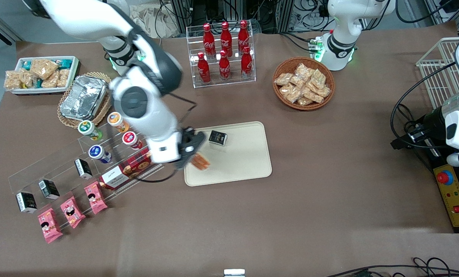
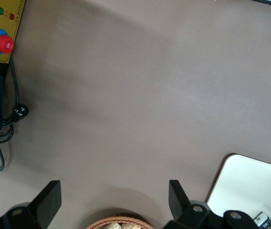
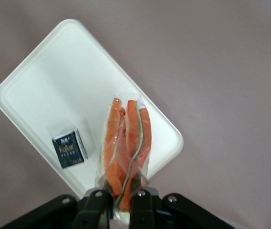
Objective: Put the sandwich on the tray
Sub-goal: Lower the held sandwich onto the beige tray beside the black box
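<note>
My right gripper (image 1: 193, 156) is shut on the sandwich (image 1: 200, 161), a clear-wrapped wedge with orange and green filling. It holds the sandwich above the tray (image 1: 248, 154) at the tray's end toward the working arm. In the right wrist view the fingers (image 3: 97, 202) clamp the sandwich (image 3: 126, 143) by one end, with the cream tray (image 3: 40, 86) underneath. A small black box (image 1: 218, 137) lies on the tray, farther from the front camera than the sandwich; it also shows in the right wrist view (image 3: 69, 150). One corner of the tray shows in the left wrist view (image 2: 250, 188).
A clear rack (image 1: 79, 161) with bottles, black boxes, a red cookie box and pink packets stands beside the tray, toward the working arm's end. A cola bottle rack (image 1: 223, 54), a snack basket (image 1: 303, 82), a foil container (image 1: 84, 97) and a white snack bin (image 1: 41, 75) stand farther back.
</note>
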You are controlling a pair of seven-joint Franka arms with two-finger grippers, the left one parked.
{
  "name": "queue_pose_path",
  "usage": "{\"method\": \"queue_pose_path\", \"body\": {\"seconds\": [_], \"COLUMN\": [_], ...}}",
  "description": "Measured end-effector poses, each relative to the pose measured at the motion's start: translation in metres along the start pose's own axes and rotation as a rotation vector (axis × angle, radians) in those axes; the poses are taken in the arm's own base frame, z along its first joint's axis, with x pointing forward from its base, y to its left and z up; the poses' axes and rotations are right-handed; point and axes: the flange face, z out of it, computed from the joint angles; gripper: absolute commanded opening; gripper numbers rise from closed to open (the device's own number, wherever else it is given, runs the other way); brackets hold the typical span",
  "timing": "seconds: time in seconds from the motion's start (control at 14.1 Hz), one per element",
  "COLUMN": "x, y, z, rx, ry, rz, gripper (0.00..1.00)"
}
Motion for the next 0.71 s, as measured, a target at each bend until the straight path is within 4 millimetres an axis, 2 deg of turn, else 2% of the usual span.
{"method": "queue_pose_path", "body": {"seconds": [0.14, 0.35, 0.5, 0.71], "x": [0.023, 0.044, 0.049, 0.050], "y": [-0.039, -0.074, -0.082, -0.080], "z": [0.032, 0.073, 0.103, 0.141], "rx": [-0.046, -0.143, -0.201, -0.238], "ry": [0.003, 0.020, 0.011, 0.010], "rz": [-0.104, -0.249, -0.328, -0.393], "gripper": [0.00, 0.00, 0.00, 0.00]}}
